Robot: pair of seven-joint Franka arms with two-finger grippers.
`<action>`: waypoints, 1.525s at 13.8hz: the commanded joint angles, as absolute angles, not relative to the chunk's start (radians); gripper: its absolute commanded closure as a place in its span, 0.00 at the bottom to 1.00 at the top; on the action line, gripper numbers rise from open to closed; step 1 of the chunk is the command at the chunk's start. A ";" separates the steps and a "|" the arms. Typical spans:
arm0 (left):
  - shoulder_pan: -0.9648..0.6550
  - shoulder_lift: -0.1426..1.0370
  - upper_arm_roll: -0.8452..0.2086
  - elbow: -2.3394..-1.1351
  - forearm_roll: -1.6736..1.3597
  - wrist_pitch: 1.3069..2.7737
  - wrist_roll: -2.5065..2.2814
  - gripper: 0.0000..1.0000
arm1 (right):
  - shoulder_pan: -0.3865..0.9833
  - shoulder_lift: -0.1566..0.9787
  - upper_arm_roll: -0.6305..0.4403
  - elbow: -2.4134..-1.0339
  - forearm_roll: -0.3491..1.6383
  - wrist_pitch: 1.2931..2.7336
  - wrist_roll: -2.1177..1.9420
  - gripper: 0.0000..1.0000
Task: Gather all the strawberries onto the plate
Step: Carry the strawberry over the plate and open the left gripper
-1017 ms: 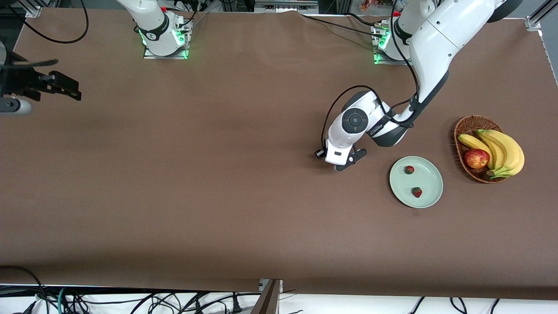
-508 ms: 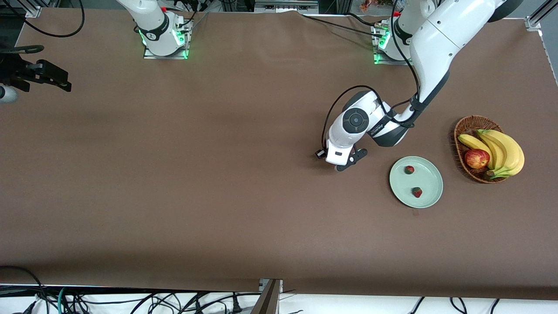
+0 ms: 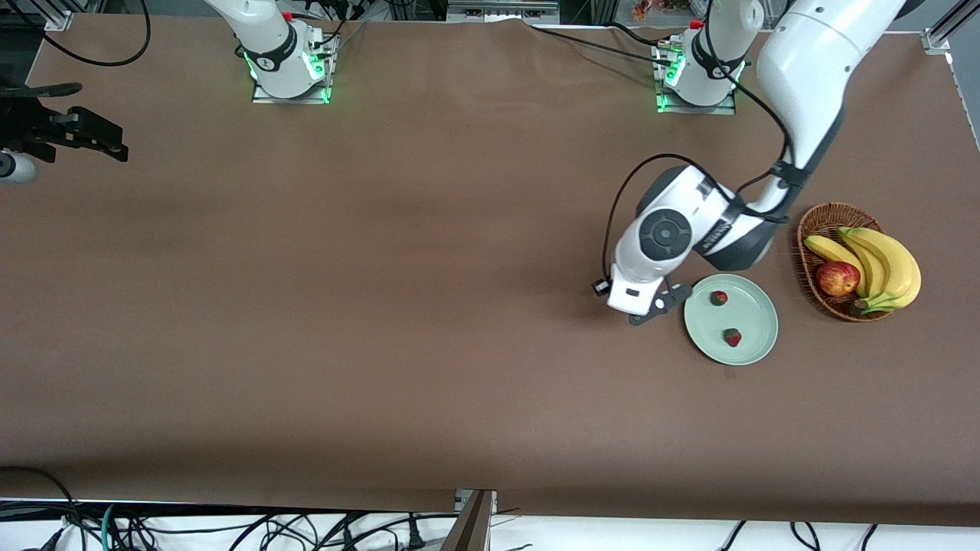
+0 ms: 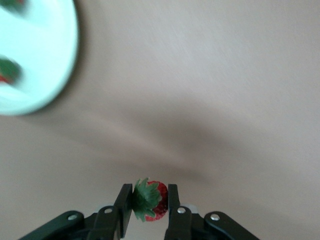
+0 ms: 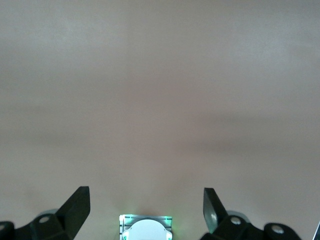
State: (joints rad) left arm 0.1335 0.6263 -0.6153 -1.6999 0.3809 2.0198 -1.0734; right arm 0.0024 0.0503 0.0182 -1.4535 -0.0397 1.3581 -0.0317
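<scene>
1. Brown tabletop holds a green plate with two strawberries on it.
2. Left gripper hangs over the tabletop just beside the plate, fingers squeezing a third strawberry.
3. Right gripper waits at its end, fingers wide apart.

Left pincer clamped, arm stretched low over table. Right pincer spread wide, arm waiting aside.

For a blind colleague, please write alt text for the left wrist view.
The left gripper is shut on a small red strawberry with a green leafy top, held above the brown table. Part of a pale green plate shows at one corner, with two blurred strawberries on it, cut off by the picture's edge.
</scene>
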 commanded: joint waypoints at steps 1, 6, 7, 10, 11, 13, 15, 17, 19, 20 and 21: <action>0.233 0.629 -0.621 -1.686 0.399 1.962 -0.817 0.92 | -0.002 0.058 0.021 -1.447 -0.049 1.353 -0.046 0.00; 0.386 0.647 -0.615 -1.694 0.400 1.962 -0.449 0.90 | -0.002 0.061 0.021 -1.447 -0.048 1.356 -0.049 0.00; 0.408 0.656 -0.615 -1.694 0.400 1.967 -0.405 0.90 | -0.002 0.061 0.021 -1.445 -0.046 1.356 -0.046 0.00; 0.408 0.657 -0.614 -1.692 0.400 1.967 -0.396 0.37 | -0.002 0.061 0.021 -1.445 -0.046 1.358 -0.046 0.00; 0.411 0.657 -0.615 -1.687 0.400 1.964 -0.394 0.00 | -0.002 0.061 0.021 -1.445 -0.048 1.359 -0.048 0.00; 0.410 0.650 -0.617 -1.680 0.399 1.960 -0.396 0.00 | -0.002 0.063 0.021 -1.445 -0.048 1.362 -0.048 0.00; 0.410 0.635 -0.626 -1.674 0.397 1.956 -0.399 0.00 | -0.002 0.063 0.021 -1.445 -0.048 1.362 -0.046 0.00; 0.403 0.597 -0.640 -1.671 0.397 1.922 -0.400 0.00 | -0.002 0.063 0.021 -1.445 -0.048 1.362 -0.048 0.00; 0.402 0.568 -0.664 -1.631 0.396 1.872 -0.397 0.00 | -0.002 0.063 0.021 -1.445 -0.048 1.365 -0.048 0.00; 0.402 0.566 -0.689 -1.588 0.396 1.800 -0.397 0.00 | -0.002 0.064 0.021 -1.445 -0.048 1.367 -0.048 0.00; 0.397 0.566 -0.710 -1.528 0.396 1.722 -0.399 0.00 | -0.002 0.067 0.021 -1.443 -0.049 1.371 -0.049 0.00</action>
